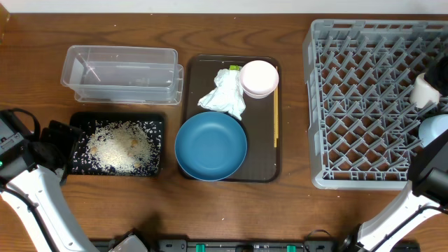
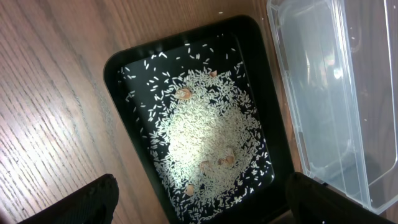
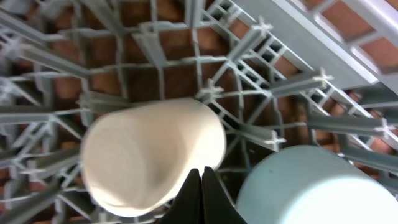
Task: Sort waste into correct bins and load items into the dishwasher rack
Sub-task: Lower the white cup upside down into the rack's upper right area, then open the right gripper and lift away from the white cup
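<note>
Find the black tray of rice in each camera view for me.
Overhead: black tray at lower left, just below the clear container.
Left wrist: black tray fills the centre, clear container on the right.
Right wrist: not in view.
Shared landmark: the clear container.

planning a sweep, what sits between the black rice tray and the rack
Overhead shows the brown tray there, with the blue bowl on it.

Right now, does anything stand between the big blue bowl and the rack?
Only the chopsticks, lying flat along the brown tray's right side, between the blue bowl and the dishwasher rack. The napkin sits at the bowl's far rim, off that path.
</note>
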Robot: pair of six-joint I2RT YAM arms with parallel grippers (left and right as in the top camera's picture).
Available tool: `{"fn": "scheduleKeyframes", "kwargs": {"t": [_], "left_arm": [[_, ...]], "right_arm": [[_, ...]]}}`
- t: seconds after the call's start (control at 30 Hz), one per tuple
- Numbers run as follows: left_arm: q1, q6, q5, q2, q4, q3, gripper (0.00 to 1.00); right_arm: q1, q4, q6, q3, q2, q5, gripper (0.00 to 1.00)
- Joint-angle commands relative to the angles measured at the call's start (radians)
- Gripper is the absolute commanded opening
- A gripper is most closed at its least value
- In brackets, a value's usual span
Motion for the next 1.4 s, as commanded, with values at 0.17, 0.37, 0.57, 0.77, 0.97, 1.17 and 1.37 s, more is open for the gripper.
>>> {"fn": "scheduleKeyframes", "kwargs": {"t": [0.17, 0.37, 0.57, 0.77, 0.97, 1.17, 1.37], "left_arm": [[0.004, -0.009, 0.001, 0.0, -0.004, 0.016, 0.89], [0.004, -0.009, 0.001, 0.0, -0.004, 0.016, 0.89], [0.004, -0.009, 0.001, 0.0, -0.004, 0.016, 0.89], [0.004, -0.009, 0.001, 0.0, -0.004, 0.016, 0.89], [0.004, -0.009, 0.001, 0.0, -0.004, 0.016, 0.89], [0.004, -0.009, 0.001, 0.0, -0.004, 0.016, 0.89], [0.004, -0.009, 0.001, 0.0, -0.004, 0.016, 0.89]], "right_arm": [[-0.02, 0.007, 0.051, 0.004, -0.049, -0.108, 0.01], [-0.015, 0.155, 0.026, 0.004, -0.057, -0.336, 0.01], [-0.003, 0.161, 0.02, 0.004, 0.002, -0.288, 0.01], [-0.011, 0.09, 0.02, 0.003, 0.035, -0.2, 0.01], [-0.013, 0.069, 0.021, 0.004, 0.035, -0.189, 0.01], [-0.013, -0.037, 0.144, 0.004, 0.007, -0.027, 0.01], [-0.013, -0.105, 0.166, 0.004, -0.099, 0.108, 0.01]]}}
